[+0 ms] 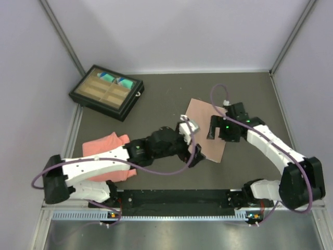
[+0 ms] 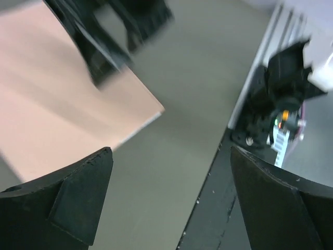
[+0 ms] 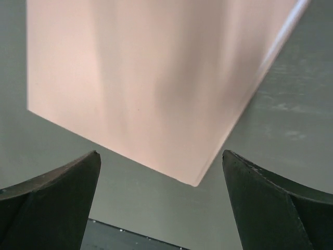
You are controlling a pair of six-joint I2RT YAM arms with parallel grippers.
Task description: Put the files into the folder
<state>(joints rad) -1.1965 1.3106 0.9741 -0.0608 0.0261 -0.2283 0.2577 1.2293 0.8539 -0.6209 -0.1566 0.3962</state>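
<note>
The pinkish-tan folder (image 1: 206,131) lies closed and flat on the dark table at the centre. It also shows in the left wrist view (image 2: 52,99) and the right wrist view (image 3: 145,78), with a thin pale edge along one side. No white printed sheets are in view; the files are hidden. My left gripper (image 1: 195,154) is open and empty, well above the table off the folder's near corner (image 2: 170,151). My right gripper (image 1: 211,135) is open and empty, hovering over the folder's near part (image 3: 160,153).
A salmon-pink folded cloth (image 1: 105,151) lies at the left, partly under my left arm. A black tray (image 1: 106,92) with compartments sits at the back left. The black base rail (image 1: 177,198) runs along the near edge. Grey walls enclose the table.
</note>
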